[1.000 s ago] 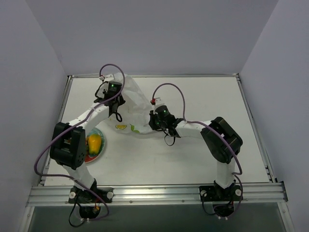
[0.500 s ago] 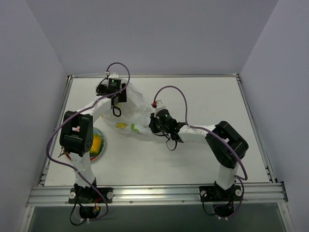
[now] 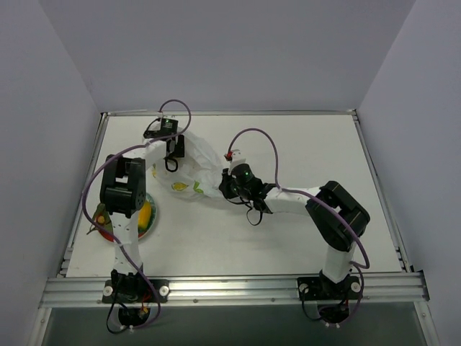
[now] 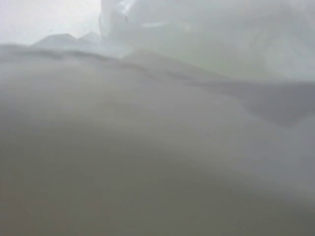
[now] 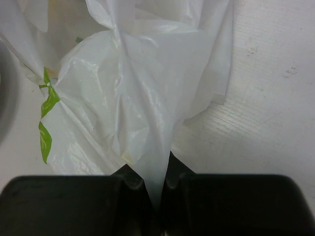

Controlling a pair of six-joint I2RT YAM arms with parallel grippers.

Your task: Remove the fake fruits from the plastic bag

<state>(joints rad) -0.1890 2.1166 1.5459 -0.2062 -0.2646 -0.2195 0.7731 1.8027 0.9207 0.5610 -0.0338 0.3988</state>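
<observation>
Pinches a twisted fold of the plastic bag [image 5: 128,98] between the right jaws, shut tight on the thin film at the bag's right side. Cannot tell how the left jaws stand: nothing but blurred white plastic pressed against that wrist's lens, and from above only the wrist, sunk into the bag's far end.

Lies crumpled on the far left part of the worktop [image 3: 288,144], stretched between the two wrists, with a green printed mark [image 5: 47,123] on the film. Cannot tell whether any fruit is inside. Shows one yellow-orange fruit [image 3: 145,213] already out, on a green-rimmed plate [image 3: 154,222] near the left edge, half hidden by the left arm [image 3: 122,191].

Looks like mid-emptying: bag held at one end, ready to be lifted, tipped or opened. Calls next for a firm right pinch while the far end rises, so that anything left slides toward the mouth without tearing the film.

Beyond, a pale worktop with a metal rail [image 3: 230,292] along the near edge, boxed in by plain lilac-grey walls [image 3: 230,58].
</observation>
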